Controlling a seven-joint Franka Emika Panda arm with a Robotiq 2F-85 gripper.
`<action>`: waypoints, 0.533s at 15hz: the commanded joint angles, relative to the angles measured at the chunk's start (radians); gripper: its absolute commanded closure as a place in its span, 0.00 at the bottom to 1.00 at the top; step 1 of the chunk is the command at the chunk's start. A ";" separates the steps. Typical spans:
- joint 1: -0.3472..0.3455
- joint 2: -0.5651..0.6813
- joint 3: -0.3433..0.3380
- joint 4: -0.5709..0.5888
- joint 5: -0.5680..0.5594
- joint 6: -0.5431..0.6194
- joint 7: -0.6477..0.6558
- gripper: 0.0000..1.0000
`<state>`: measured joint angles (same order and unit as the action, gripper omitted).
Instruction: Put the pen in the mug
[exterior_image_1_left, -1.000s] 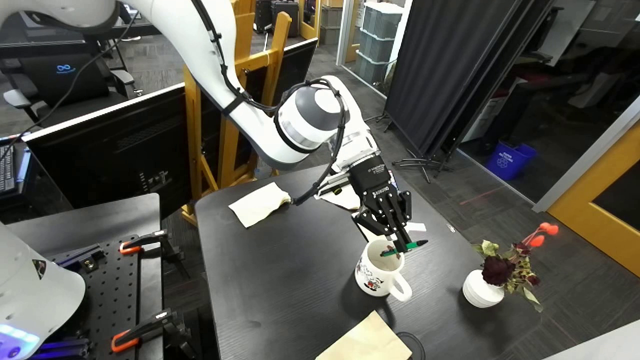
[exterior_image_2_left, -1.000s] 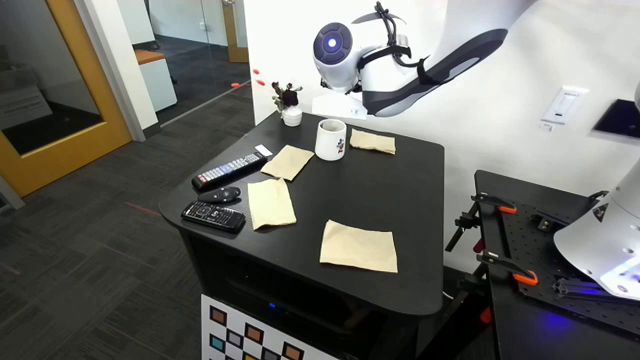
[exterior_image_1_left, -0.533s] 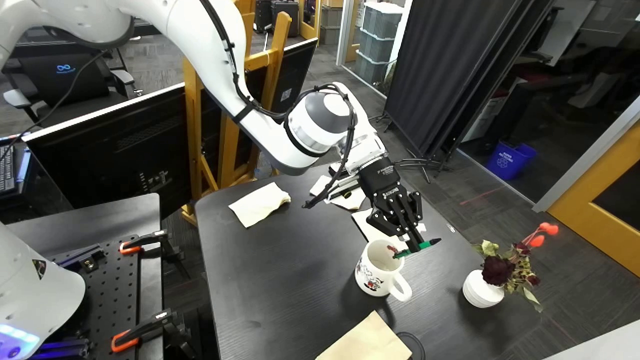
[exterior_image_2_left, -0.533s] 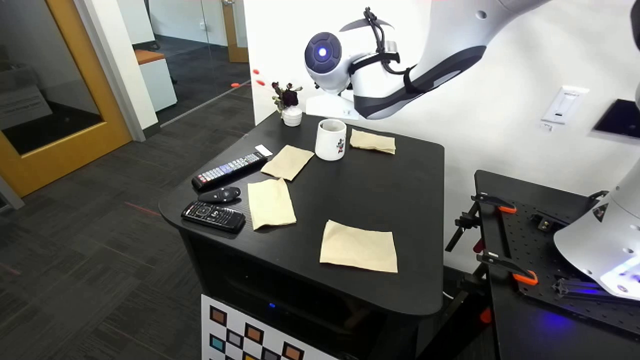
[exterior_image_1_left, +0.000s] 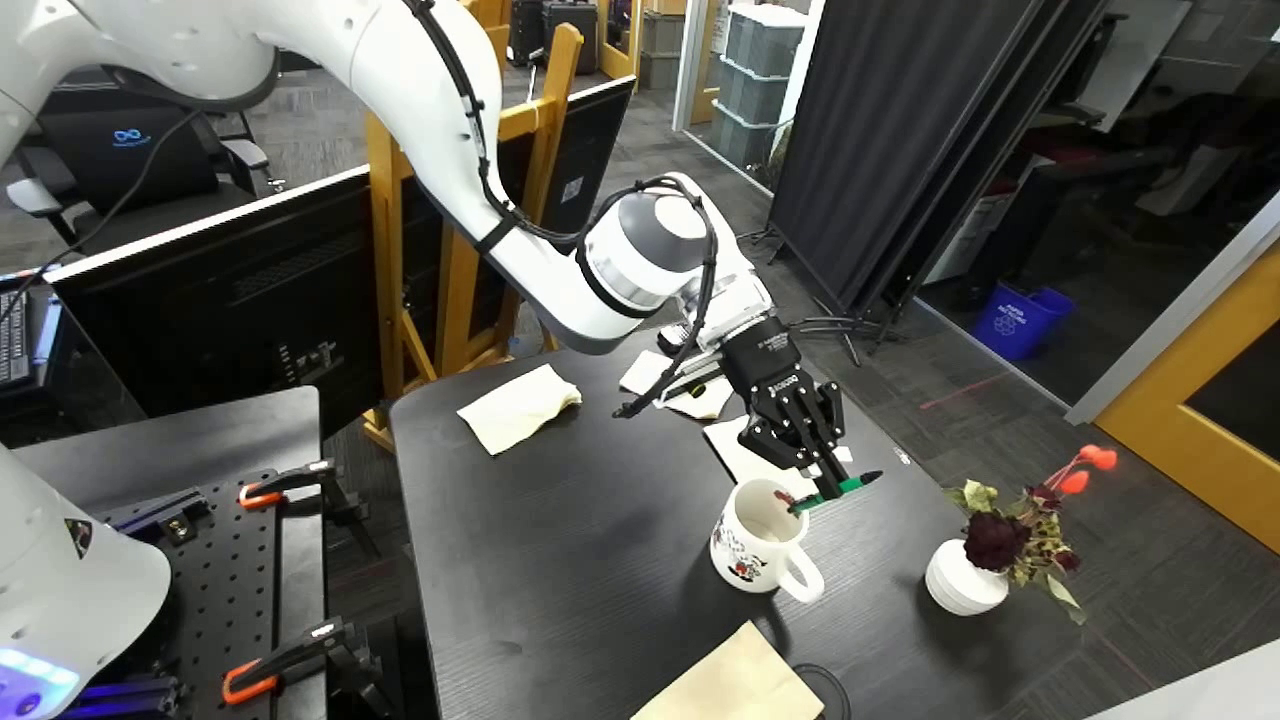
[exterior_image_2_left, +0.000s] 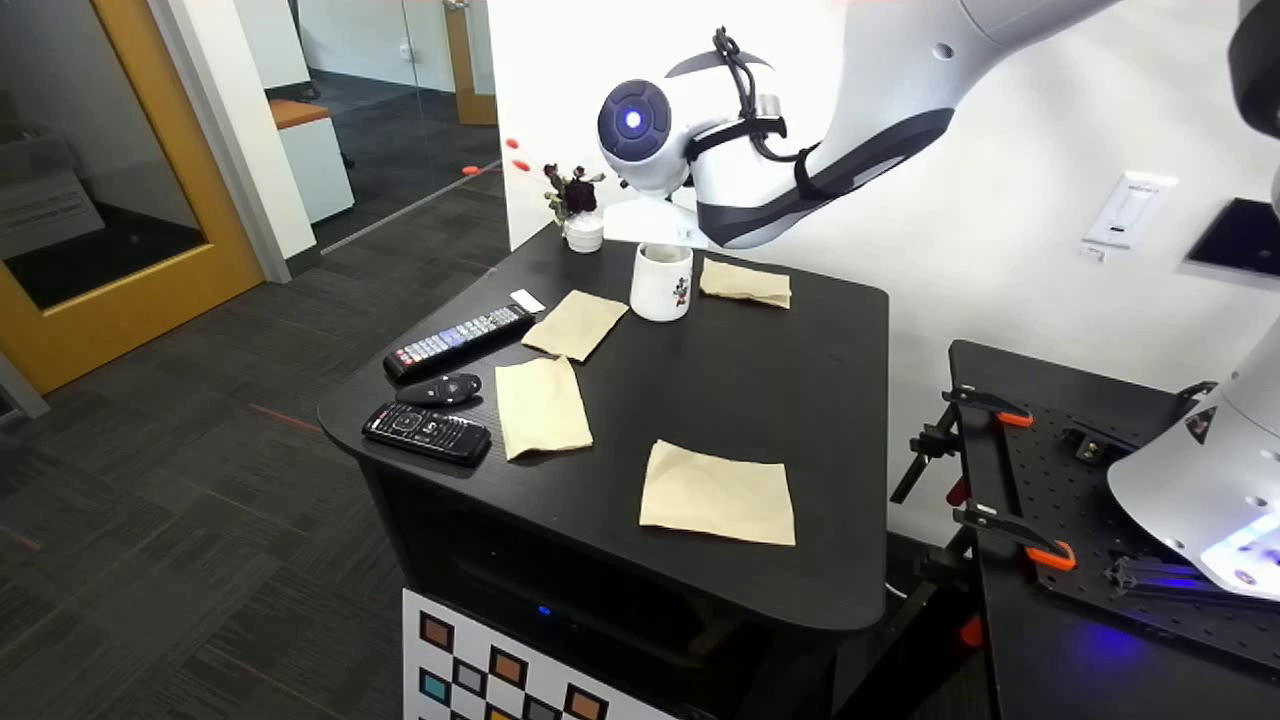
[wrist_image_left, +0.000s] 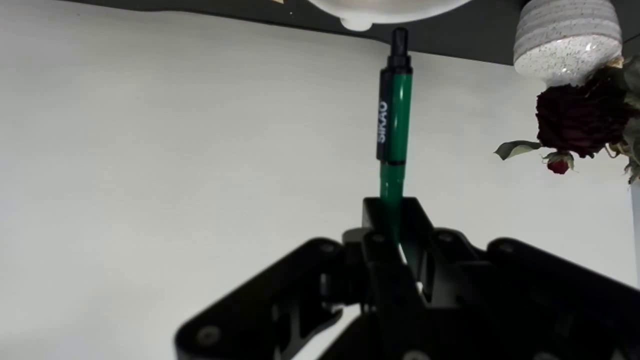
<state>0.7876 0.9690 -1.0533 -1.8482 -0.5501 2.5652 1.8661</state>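
Green in the grip: pinching the pen (wrist_image_left: 394, 125) in the gripper (wrist_image_left: 392, 212), tilted, with its lower end at the rim of the mug (exterior_image_1_left: 760, 548) in an exterior view; cannot tell whether inside or just above. Sharing the worktop (exterior_image_2_left: 780, 370) with a tan napkin (exterior_image_2_left: 745, 283) near the mug and, farther from it, a white vase (exterior_image_1_left: 963, 582).

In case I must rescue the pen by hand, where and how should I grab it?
Probably by the end of the pen opposite the clip, coming from its black-tipped side: in an exterior view that end sticks out clear of the gripper, while in the wrist view the other points toward the mug.
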 joint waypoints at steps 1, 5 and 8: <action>-0.041 -0.010 0.041 0.033 -0.006 -0.016 -0.029 0.97; -0.059 -0.018 0.069 0.038 -0.012 -0.013 -0.039 0.97; -0.070 -0.031 0.088 0.036 -0.016 -0.005 -0.060 0.97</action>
<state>0.7477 0.9690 -0.9951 -1.8272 -0.5501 2.5653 1.8451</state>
